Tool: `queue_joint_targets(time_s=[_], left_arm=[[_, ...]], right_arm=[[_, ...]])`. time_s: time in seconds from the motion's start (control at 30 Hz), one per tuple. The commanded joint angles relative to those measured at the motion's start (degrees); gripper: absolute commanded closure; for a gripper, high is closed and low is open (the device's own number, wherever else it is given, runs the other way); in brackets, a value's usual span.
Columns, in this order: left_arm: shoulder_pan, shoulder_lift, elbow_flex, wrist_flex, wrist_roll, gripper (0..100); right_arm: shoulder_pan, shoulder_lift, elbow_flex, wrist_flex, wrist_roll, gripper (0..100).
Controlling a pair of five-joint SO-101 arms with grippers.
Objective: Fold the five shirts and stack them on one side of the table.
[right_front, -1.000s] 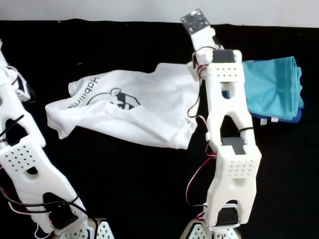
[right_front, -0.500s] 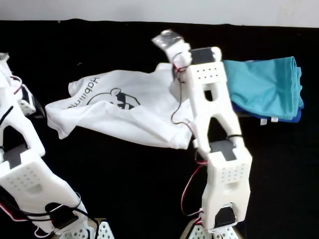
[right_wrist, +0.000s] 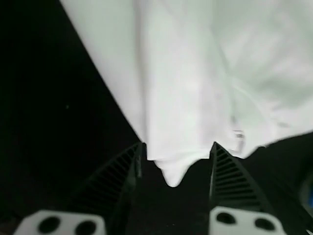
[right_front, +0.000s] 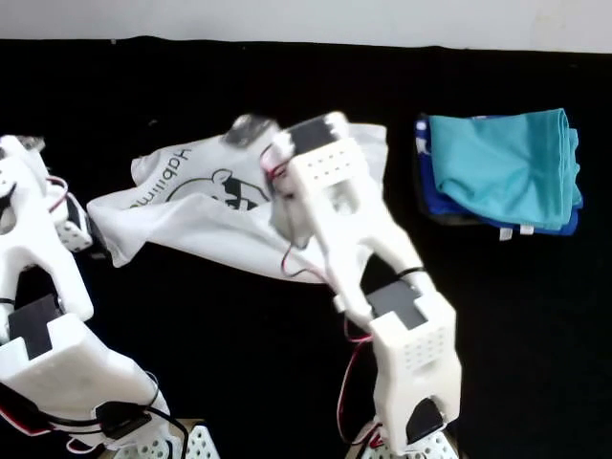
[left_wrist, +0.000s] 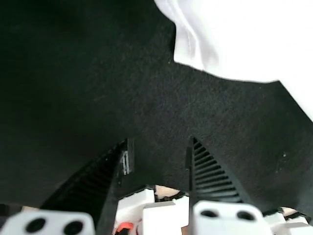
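Your right claw (right_wrist: pixel 176 159) gapes astride the shirt (right_wrist: pixel 186 73) at its five-o'clock edge; your left claw (left_wrist: pixel 156 156) gapes over the table (left_wrist: pixel 73 88) at its nine.

A black cloth (right_front: pixel 239 344) lies flat as the work surface (a few pale specks of lint dot it), and a white wall (right_front: pixel 287 19) rises just beyond its far edge.

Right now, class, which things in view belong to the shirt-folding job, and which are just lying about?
Job: white shirt, teal shirt, blue shirt beneath it, left gripper, right gripper.
Lying about: black table cover.
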Motion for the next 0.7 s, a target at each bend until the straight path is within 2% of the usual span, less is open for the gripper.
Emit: queue_joint_targets(time_s=[0.0, 0.2, 0.4, 0.57, 0.67], left_arm=[[0.4, -3.12, 3.74, -4.66, -0.53, 82], [0.57, -3.21, 5.05, -6.24, -0.62, 82], [0.84, -3.3, 5.05, -6.24, -0.62, 82], [0.84, -3.3, 5.05, -6.24, -0.62, 82], [0.75, -3.3, 5.05, -6.24, -0.62, 82]], right_arm=[[-0.84, -3.38, 5.32, -5.58, -0.53, 80.0], [1.01, -3.3, 14.46, -12.79, -0.35, 80.0], [4.88, -3.3, 17.01, -17.1, -0.26, 80.9], [7.96, -3.74, 16.4, -17.89, 0.53, 99.8], [9.01, -3.82, 13.05, -15.69, 0.53, 99.2]])
